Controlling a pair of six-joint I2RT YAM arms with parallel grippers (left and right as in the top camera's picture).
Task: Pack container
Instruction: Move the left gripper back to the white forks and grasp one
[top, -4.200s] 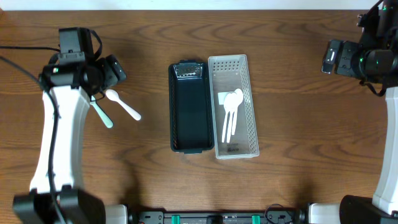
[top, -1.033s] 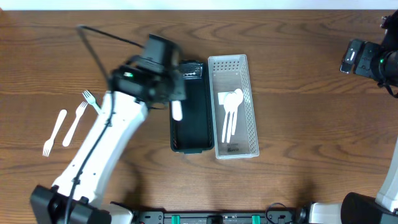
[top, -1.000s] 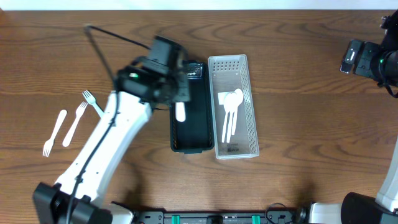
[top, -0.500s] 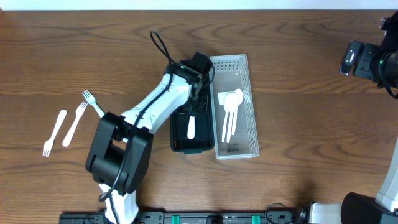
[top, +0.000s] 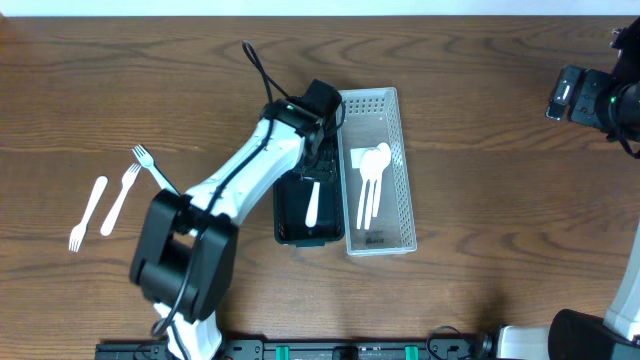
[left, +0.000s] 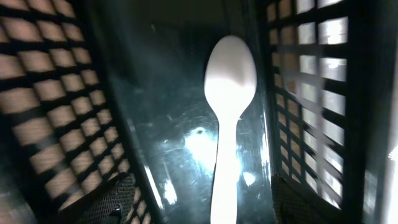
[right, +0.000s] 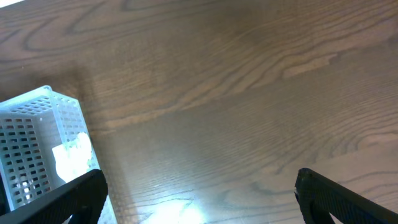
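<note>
— Where is your left arm sitting?

— My left arm (top: 240, 172) stretches diagonally from the near-left edge to the far end of the black bin (top: 305, 238), with the wrist tipped down into it. On its wrist camera I see the left jaws spread. The dark fingertips (left: 121, 200) sit in the bottom corners, well apart.

— And the spoon?

— I see the white spoon (left: 229, 106) lying flat on the black bin's floor, bowl pointing away from the wrist. Its handle runs between the tips, and neither one touches it.

— What else is packed?

— The white bin (top: 375, 105) stands right against the black one's right side and holds a small bundle of white spoons (top: 370, 180). Three forks (top: 122, 197) lie on the tabletop (top: 480, 250) to the left, well apart from both bins. My right arm (top: 590, 92) hangs at the far-right edge. The right jaws are spread over the tabletop, and a corner of the white bin shows in that wrist view.
</note>
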